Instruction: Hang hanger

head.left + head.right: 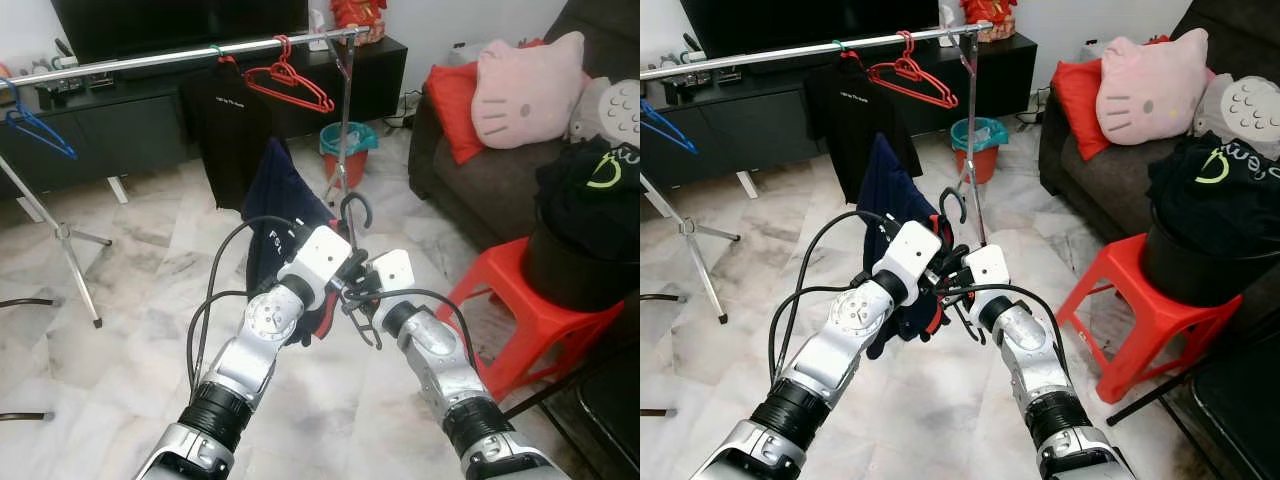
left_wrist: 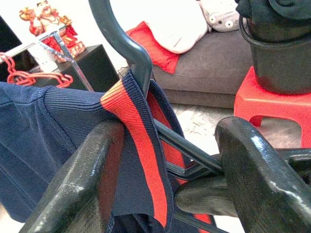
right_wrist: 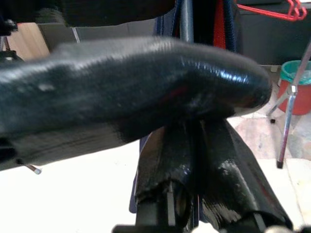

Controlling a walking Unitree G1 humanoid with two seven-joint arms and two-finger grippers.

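Jaws of left gripper (image 1: 335, 285) open, right gripper (image 1: 352, 298) clamping dark hanger (image 1: 357, 208), arms converged

Floor (image 1: 130, 330): pale marbled tile, glossy, lit bright. Black low TV cabinet (image 1: 120, 120) along far wall w/ dark TV (image 1: 170, 20) on top; red figurine (image 1: 358, 12) at its right end. Teal bin (image 1: 349, 139) w/ red base just beside cabinet. Dark brown sofa (image 1: 480, 180) on right, w/ red cushion (image 1: 455, 105) & pink cat-face pillow (image 1: 528, 90). Red plastic stool (image 1: 530, 320) near sofa, black bucket (image 1: 575, 265) on it.
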